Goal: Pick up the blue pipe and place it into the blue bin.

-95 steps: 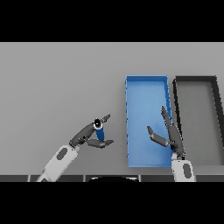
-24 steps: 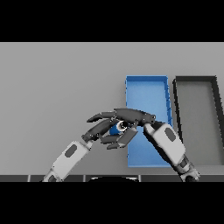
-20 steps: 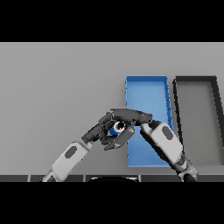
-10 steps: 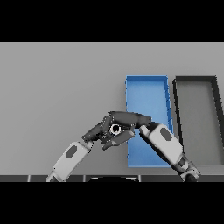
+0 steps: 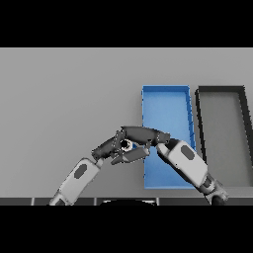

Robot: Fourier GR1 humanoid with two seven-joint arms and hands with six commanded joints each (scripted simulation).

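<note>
Risk: slipping out during the handover, since two hands crowd one small object and neither grip shows clearly; a drop here would land on the table (image 5: pixel 64 99) just short of the bin's left wall.
Cause: fingers of both hands overlapping over the same spot, leaving little of the pipe free to grasp; an early release by the left before the right has closed firmly.
Second risk: clipping the blue bin (image 5: pixel 166 90) on the way across, because the right forearm already lies over its lower part and the near wall stands just beside the hands.
Blue pipe (image 5: pixel 127 145): only a small patch visible, dark at the centre with a pale rim round it and a hint of blue to the right, likely an open end facing up; rest hidden by fingers, so length and tilt impossible to judge.
Place: held above the table, just left of the bin's left wall, not yet over the inside.
Left hand (image 5: pixel 109 148): fingers curled around the pipe from the left and below.
Right hand (image 5: pixel 144 134): fingers stretched leftward over the pipe's top, touching or nearly so; true grip not discernible.
Black bin (image 5: pixel 221 90): to the right of the blue one, not involved.
</note>
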